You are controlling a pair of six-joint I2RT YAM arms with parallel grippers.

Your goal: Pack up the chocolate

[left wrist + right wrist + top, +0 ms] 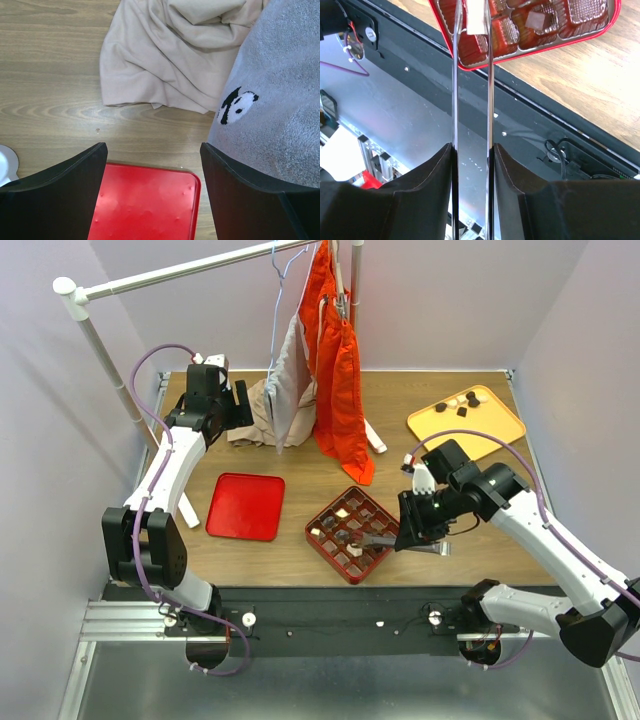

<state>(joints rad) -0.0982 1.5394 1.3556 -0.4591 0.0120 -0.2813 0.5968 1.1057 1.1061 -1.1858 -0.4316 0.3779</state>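
The red gridded box (352, 532) lies at the table's near middle with a few chocolate lumps (343, 512) in its cells. More chocolate lumps (455, 403) lie on the yellow-orange tray (465, 422) at the far right. My right gripper (412, 530) is shut on metal tongs (385, 538) that reach over the box. In the right wrist view the tongs (455, 75) pinch a white chocolate (476, 17) above a cell of the box (545, 47), and another pale lump (538, 21) sits in a cell. My left gripper (240, 405) is open and empty at the far left.
A flat red lid (246, 506) lies left of the box and shows between the left fingers (145, 205). Beige cloth (170, 55) lies and a grey panda towel (275, 115) hangs nearby. Orange clothes (335, 360) hang from a rack (180, 275) at the back.
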